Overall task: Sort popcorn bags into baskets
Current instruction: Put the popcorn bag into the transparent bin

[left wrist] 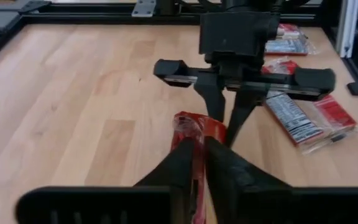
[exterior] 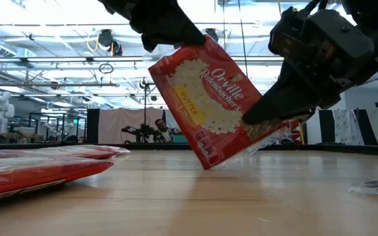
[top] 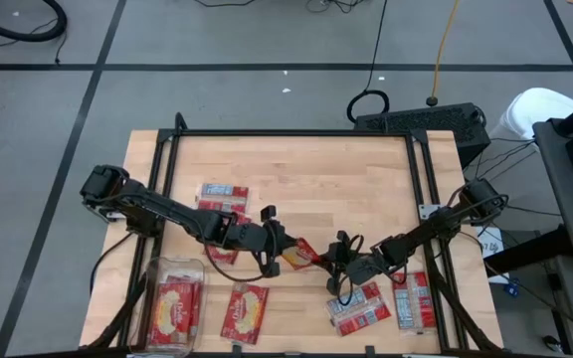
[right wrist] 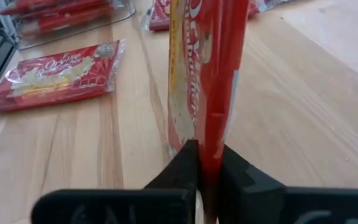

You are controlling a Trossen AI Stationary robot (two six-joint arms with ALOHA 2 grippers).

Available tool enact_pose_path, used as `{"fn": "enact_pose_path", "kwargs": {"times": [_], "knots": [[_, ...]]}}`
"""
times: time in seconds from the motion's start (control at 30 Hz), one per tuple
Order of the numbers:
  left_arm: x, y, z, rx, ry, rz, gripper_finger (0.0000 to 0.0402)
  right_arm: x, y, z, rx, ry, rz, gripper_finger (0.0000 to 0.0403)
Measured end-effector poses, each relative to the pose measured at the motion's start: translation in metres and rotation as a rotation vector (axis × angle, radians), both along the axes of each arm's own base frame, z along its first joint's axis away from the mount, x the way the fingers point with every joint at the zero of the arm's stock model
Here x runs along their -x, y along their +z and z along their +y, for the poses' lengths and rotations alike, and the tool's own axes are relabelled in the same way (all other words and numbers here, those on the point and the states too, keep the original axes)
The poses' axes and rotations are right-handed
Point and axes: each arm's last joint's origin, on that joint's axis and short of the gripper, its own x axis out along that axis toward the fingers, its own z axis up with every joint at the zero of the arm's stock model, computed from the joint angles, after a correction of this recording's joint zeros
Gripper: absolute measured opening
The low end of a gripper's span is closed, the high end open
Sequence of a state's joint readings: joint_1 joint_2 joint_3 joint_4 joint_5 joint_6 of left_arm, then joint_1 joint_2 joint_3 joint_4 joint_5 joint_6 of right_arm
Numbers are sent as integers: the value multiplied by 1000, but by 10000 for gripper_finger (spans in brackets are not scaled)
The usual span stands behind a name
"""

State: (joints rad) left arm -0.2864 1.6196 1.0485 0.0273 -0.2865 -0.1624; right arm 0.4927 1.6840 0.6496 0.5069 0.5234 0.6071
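One red popcorn bag with the yellow popcorn picture stands on edge, tilted, at the table's middle between both grippers. My left gripper is shut on its upper left corner and my right gripper is shut on its right edge. The see-through basket sits at the near left corner with a red bag lying flat in it. Another bag lies flat beside the basket, and several more lie label side up at the near right and left of centre. My left gripper pinches the bag's upper corner between its two fingers, slanting down from the table's left. My right gripper pinches the bag's right edge between its two fingers, coming from the table's right. The bag is tilted; whether its lower corner touches the table, I cannot tell.
A black frame runs round the wooden table's edges. Labelled bags lie on the table nearer than my right gripper. Bare wood lies across the table's far half. Cables and a power strip lie on the floor beyond the far edge.
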Motion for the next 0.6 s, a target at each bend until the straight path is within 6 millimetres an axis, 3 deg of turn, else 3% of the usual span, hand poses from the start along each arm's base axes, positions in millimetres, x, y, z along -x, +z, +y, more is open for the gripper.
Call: {"fn": "enact_pose_path", "kwargs": {"times": [0.17, 0.37, 0.5, 0.6], "knots": [[8, 12, -2, 11, -4, -14, 147, 0, 1, -1, 28, -14, -10, 29], [16, 28, 10, 21, 70, -43, 259, 0, 1, -1, 53, -5, -9, 10], [13, 14, 19, 65, -21, 65, 308, -1, 1, -1, 55, -1, -12, 11], [7, 0, 23, 83, -57, 125, 321, -1, 1, -1, 54, -1, -13, 18]]}}
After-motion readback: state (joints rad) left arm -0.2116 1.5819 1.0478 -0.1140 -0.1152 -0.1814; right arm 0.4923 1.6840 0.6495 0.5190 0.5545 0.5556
